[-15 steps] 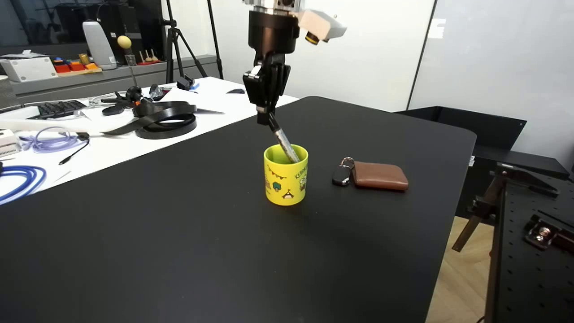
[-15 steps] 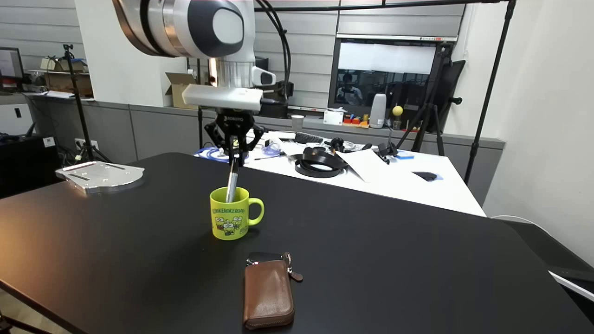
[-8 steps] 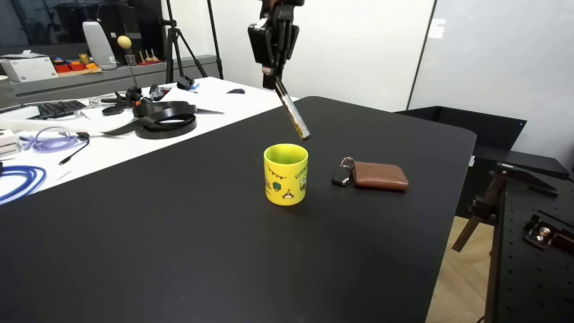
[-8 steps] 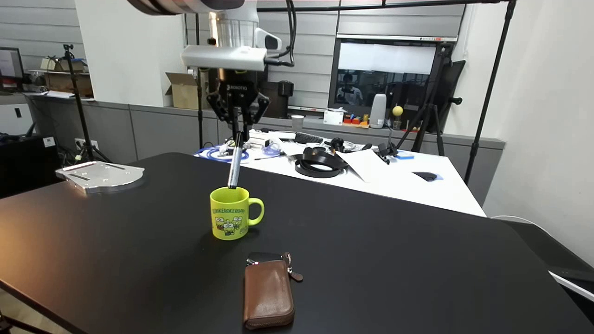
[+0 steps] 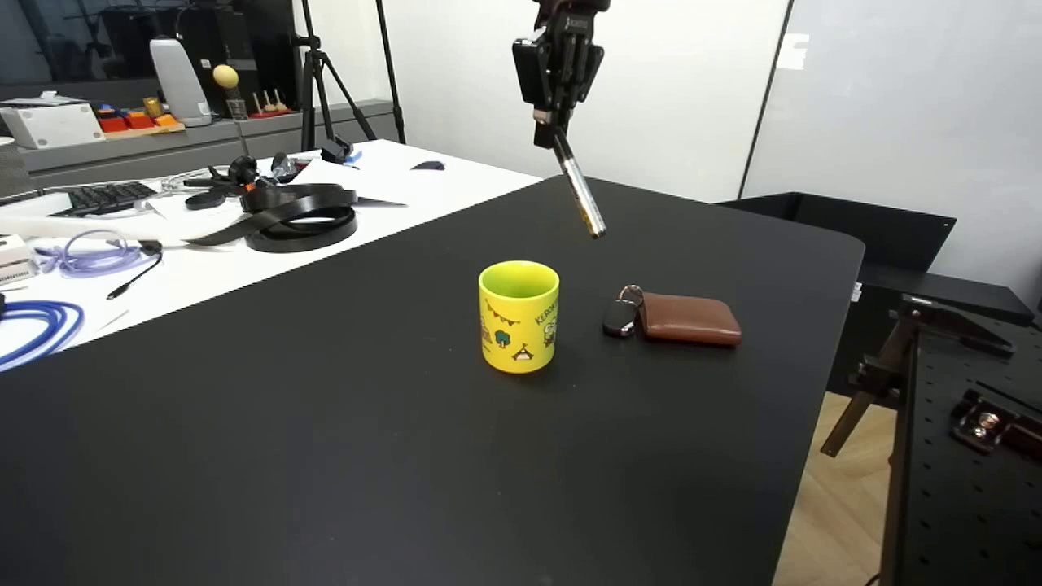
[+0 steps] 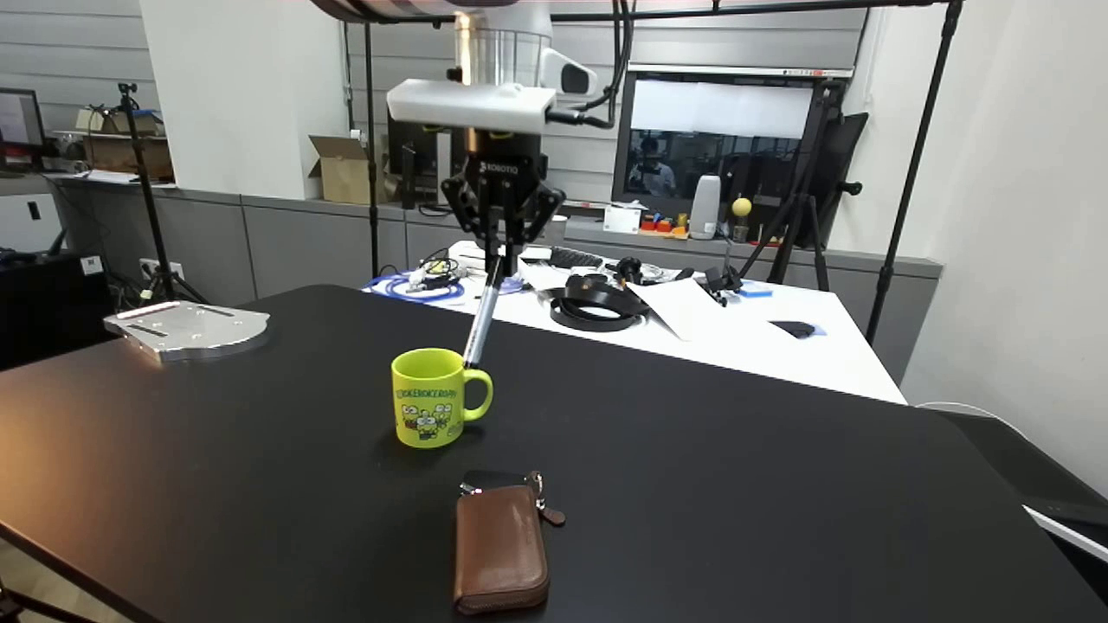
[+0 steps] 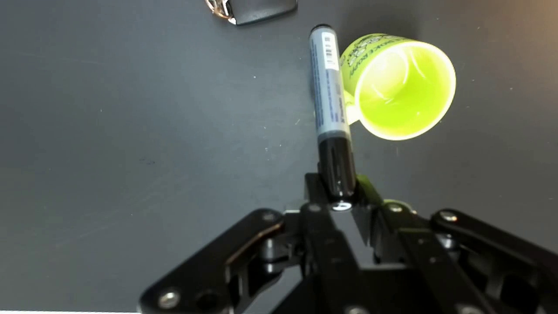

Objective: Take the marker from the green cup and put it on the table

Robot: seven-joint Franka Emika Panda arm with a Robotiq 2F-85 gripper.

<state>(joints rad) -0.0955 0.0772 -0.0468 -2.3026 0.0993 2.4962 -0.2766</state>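
While two black fingers (image 7: 313, 185) clamp its black cap between them, the jaws of the gripper (image 7: 338, 187) together on it, the marker (image 7: 330, 93) hangs in the air above the table (image 5: 366, 464), to the handle side of the green cup (image 5: 519, 338) and apart from it. It is a single straight, slim cylinder, the barrel smooth and pale grey with fine print and a white barcode label, the free end tipped in black. Its long axis is tilted: capped end up in the grip, free end down. In an exterior view the marker (image 5: 580, 187) slants down to the right; an exterior view also has the marker (image 6: 483, 316) leaning down to the left. By the wrist view it runs out ahead of the fingers, bearing slightly left.

One cup stands upright, round-walled and smooth, with one looped handle, small cartoon prints and lettering on the side, and a glossy yellow-green inside. One wallet (image 5: 690, 320) lies near it, brown leather, softly rounded, zipped along an edge; one key fob (image 5: 620, 318), black and smooth with bright metal at an end, sits just beside the wallet. The table is matte black, flecked with pale specks. Near an edge rests one metal plate (image 6: 195, 327), flat, silvery and slotted. Alongside, a white table (image 6: 805, 363) carries a coil of black strap (image 5: 301, 242).
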